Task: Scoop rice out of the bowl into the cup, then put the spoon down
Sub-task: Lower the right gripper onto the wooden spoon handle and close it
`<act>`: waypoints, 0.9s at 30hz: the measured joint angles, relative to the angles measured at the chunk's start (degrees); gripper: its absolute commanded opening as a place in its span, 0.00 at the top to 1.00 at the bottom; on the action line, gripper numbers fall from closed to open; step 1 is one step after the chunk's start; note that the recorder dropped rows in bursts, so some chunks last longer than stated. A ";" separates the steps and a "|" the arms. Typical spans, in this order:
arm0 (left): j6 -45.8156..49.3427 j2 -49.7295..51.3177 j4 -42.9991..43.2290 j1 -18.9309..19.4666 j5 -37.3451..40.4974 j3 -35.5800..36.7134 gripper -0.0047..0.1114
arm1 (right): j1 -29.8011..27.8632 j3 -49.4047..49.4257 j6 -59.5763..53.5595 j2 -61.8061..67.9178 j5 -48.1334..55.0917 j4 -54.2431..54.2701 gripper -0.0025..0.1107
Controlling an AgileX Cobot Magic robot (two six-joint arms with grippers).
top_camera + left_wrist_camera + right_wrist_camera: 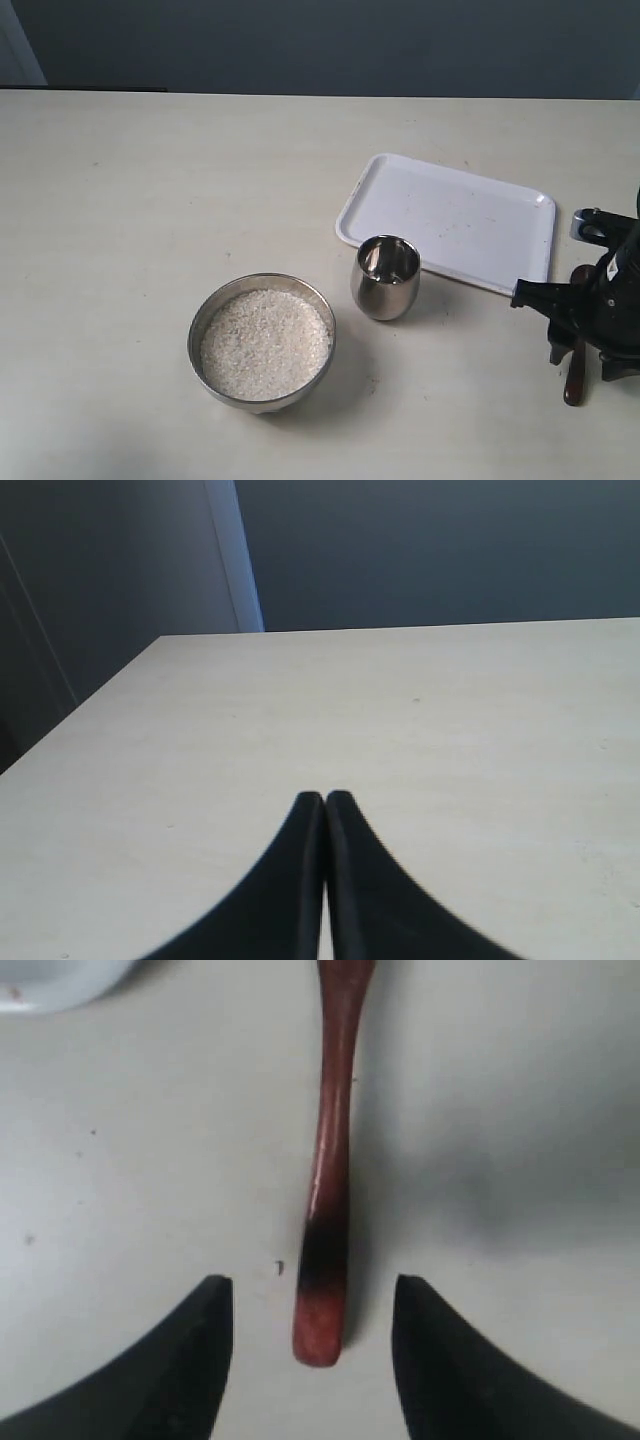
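A wide steel bowl (318, 310) full of white rice (264, 343) sits at the front middle of the table. To its right stands the small shiny steel cup (386, 278). The reddish-brown wooden spoon (576, 362) lies flat on the table at the far right. My right gripper (592, 362) hangs low over it, open, its jaws either side of the handle end (322, 1310) without touching it. The spoon's bowl end is partly hidden. My left gripper (324, 798) is shut on nothing, over bare table; the exterior view does not show it.
A white rectangular tray (450, 220) lies behind the cup, reaching toward the right arm; its rounded corner (50, 985) shows in the right wrist view. The table's right edge is close to the right arm. A dark wall stands behind the table.
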 measured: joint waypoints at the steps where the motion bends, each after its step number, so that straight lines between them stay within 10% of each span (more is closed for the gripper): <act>1: 0.00 0.00 0.00 0.00 0.00 0.00 0.96 | 0.00 0.00 0.00 0.00 0.00 -0.13 0.55; 27: 0.00 0.00 0.00 0.00 0.00 0.00 0.96 | 0.00 3.36 1.68 0.00 -5.99 -1.14 0.55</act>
